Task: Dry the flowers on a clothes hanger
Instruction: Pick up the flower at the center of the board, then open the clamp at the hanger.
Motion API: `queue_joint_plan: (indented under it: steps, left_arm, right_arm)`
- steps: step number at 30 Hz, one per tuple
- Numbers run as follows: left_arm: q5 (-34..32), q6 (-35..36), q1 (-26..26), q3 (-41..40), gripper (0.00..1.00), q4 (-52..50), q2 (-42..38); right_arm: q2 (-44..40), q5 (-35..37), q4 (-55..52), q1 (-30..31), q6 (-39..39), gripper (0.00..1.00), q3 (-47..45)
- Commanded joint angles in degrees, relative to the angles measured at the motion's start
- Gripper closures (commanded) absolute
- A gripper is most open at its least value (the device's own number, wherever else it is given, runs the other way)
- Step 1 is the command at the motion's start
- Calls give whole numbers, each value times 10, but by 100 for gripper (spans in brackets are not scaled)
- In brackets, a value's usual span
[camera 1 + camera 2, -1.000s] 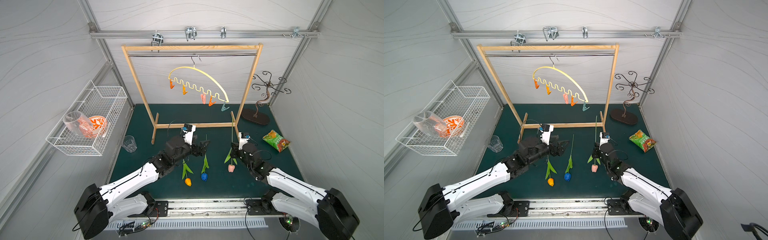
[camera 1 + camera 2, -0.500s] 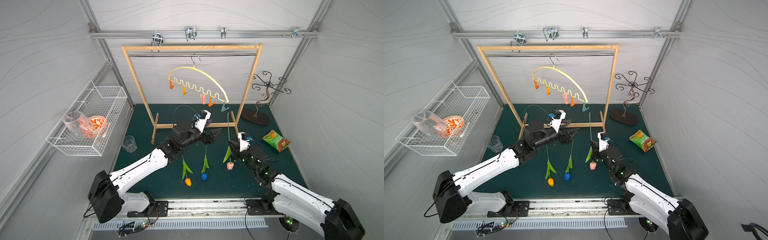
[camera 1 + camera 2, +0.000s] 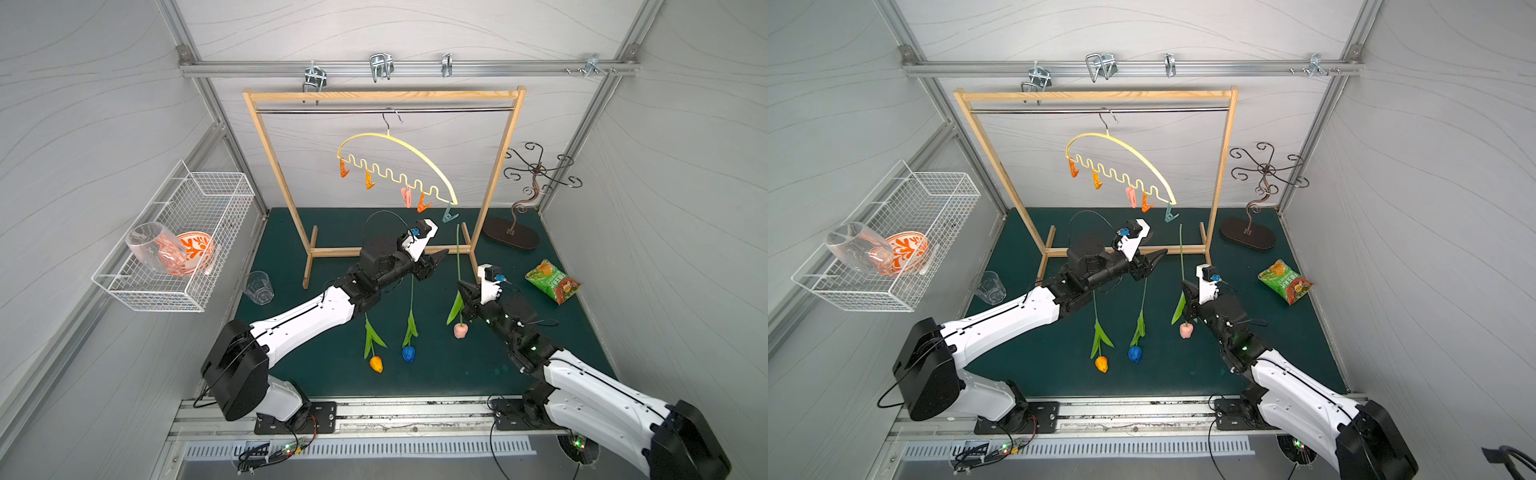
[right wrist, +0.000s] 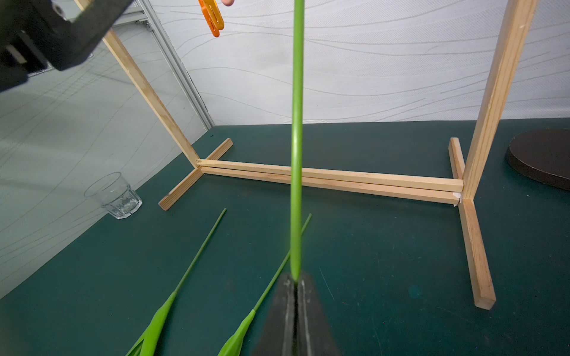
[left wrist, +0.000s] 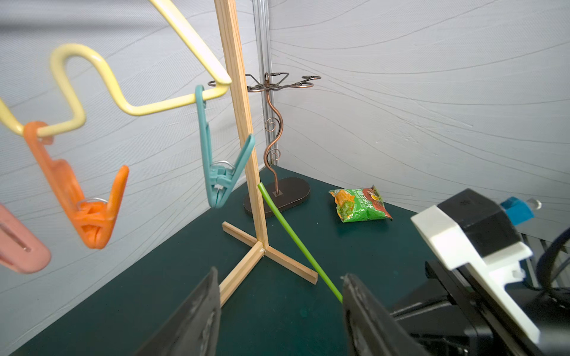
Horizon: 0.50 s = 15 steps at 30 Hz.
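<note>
My right gripper (image 4: 296,282) is pinched tight on the stem of the pink tulip (image 3: 460,330). The stem stands upright and the head hangs below. My left gripper (image 5: 280,274) has its jaws spread and holds nothing, just beside that stem. The orange tulip (image 3: 376,364) and blue tulip (image 3: 408,353) lie on the green mat (image 3: 457,374). Beyond them the clothes hanger (image 5: 160,105) hangs from the wooden rack (image 5: 243,123), its teal clothespin (image 5: 216,175) near the stem's tip.

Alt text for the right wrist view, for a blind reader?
The right claw is shut on a green tulip stem running straight out from it. Two more stems lie on the green mat before a wooden rack and a glass.
</note>
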Motion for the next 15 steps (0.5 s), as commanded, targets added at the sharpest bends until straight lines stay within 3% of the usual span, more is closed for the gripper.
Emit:
queue_joint_plan:
  steps: [1, 15]
  left_arm:
    - [-13, 19, -3, 35, 35, 73, 21]
    - [-40, 17, 5, 104, 33, 83, 80]
  right_arm:
    - [-7, 3, 23, -3, 2, 100, -3]
    - [-7, -2, 24, -3, 1, 100, -2]
